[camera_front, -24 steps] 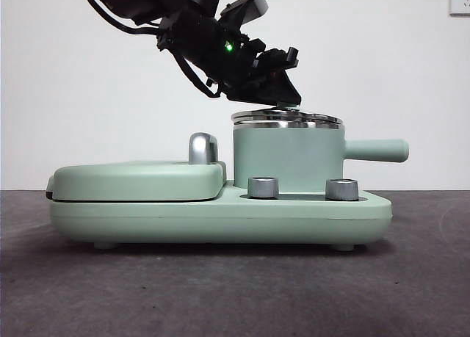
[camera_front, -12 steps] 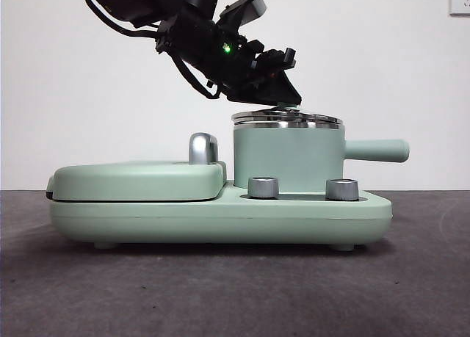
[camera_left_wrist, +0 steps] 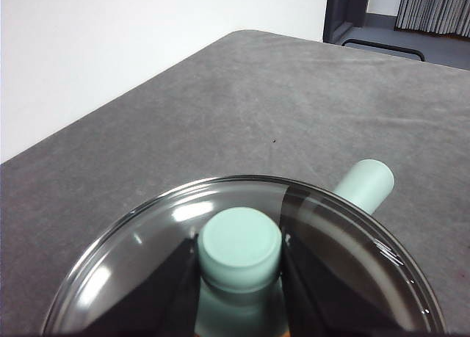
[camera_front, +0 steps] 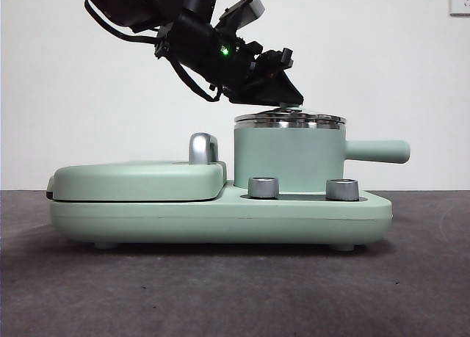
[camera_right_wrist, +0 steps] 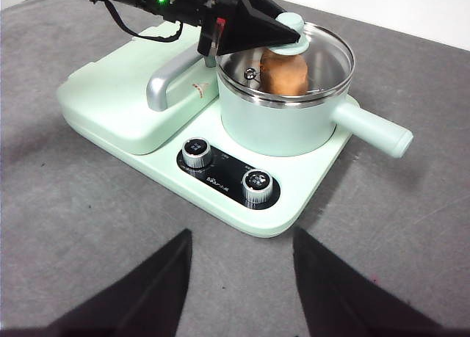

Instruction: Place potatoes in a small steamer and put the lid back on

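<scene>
Left gripper (camera_left_wrist: pixel 239 267): we are seeing its black jaws closing on the mint-green knob (camera_left_wrist: pixel 241 247) of the round clear glass lid (camera_front: pixel 289 119), entering from the upper left of the front view.
Lid: sitting on the steel rim of the mint-green cylindrical steamer pot (camera_front: pixel 288 157), right of centre.
Potato: the orange-brown cracked lump (camera_right_wrist: pixel 285 71) is lying inside the pot under the glass.
Right gripper (camera_right_wrist: pixel 242 278): we are noting it hanging parted and empty at the lower edge of its own view, well apart from the mint-green appliance base (camera_front: pixel 220 216).

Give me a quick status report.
Left gripper shut on lid knob. Lid on steamer, potato inside. Right gripper open, waiting.
</scene>
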You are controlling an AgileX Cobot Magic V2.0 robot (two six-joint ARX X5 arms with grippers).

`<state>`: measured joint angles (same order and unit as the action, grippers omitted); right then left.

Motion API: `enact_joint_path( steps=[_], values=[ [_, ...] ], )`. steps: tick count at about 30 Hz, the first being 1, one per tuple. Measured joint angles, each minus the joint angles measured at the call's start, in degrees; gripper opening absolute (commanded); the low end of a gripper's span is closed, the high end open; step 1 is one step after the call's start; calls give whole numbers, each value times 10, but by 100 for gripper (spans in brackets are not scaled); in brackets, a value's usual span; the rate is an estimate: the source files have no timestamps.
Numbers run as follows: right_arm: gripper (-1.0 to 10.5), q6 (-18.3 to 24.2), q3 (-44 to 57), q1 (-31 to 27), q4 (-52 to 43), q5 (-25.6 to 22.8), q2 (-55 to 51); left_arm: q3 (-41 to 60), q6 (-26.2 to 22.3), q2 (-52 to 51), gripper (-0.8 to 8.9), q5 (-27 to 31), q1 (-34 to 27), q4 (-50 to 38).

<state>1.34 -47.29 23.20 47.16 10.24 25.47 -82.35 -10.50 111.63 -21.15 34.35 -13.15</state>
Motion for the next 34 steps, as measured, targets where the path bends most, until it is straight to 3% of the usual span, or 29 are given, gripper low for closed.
enact_joint_path(
  steps=[21,28,34],
  values=[
    [209,-8,0,0,0,-12,0,-3,0,9,13,-16,-7,-8],
    [209,-8,0,0,0,-12,0,-3,1,10,200,-18,-7,-8],
    [209,-8,0,0,0,-12,0,-4,3,15,282,-39,-8,-5]
  ],
)
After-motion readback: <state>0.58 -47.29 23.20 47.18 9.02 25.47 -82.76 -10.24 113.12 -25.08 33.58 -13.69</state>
